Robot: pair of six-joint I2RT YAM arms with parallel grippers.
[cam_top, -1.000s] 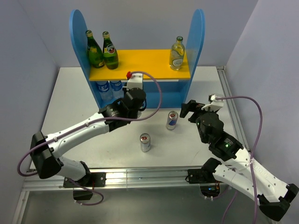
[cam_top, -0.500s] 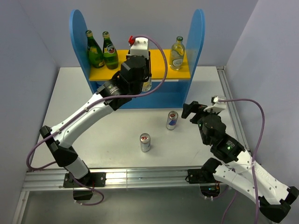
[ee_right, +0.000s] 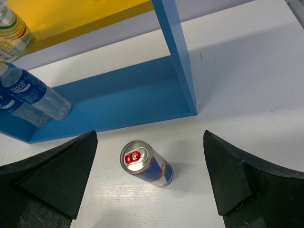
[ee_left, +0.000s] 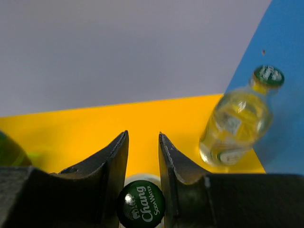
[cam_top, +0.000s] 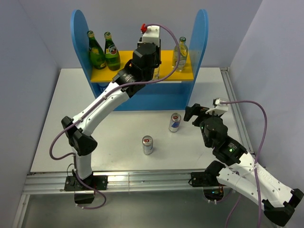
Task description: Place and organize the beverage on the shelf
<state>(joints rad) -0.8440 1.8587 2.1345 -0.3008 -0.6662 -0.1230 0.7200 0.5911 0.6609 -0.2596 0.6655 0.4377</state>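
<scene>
The shelf (cam_top: 80, 28) stands at the back, and its yellow top board (cam_top: 142, 64) holds two dark green bottles (cam_top: 104, 53) at the left and a clear green-capped bottle (cam_top: 179, 54) at the right. My left gripper (cam_top: 153, 69) is over the middle of the board, shut on the neck of a second clear bottle, whose green cap (ee_left: 141, 204) sits between the jaws of that gripper (ee_left: 143, 134). The standing clear bottle (ee_left: 235, 118) is to its right. My right gripper (cam_top: 197, 111) is open and empty just right of the blue-silver can (cam_top: 175, 122). In the right wrist view that can (ee_right: 147, 164) stands between the open jaws of the gripper (ee_right: 150, 135). The silver-red can (cam_top: 147, 145) stands nearer the front.
Two blue-labelled water bottles (ee_right: 28, 95) stand at the left of the shelf's lower tier. The right blue side panel (ee_right: 173, 57) stands just behind the blue-silver can. The left arm stretches from the front left across the table to the shelf.
My left arm has lifted the clear bottle from in front of the lower tier up over the yellow board and carried it toward the back. The right arm has barely moved.
</scene>
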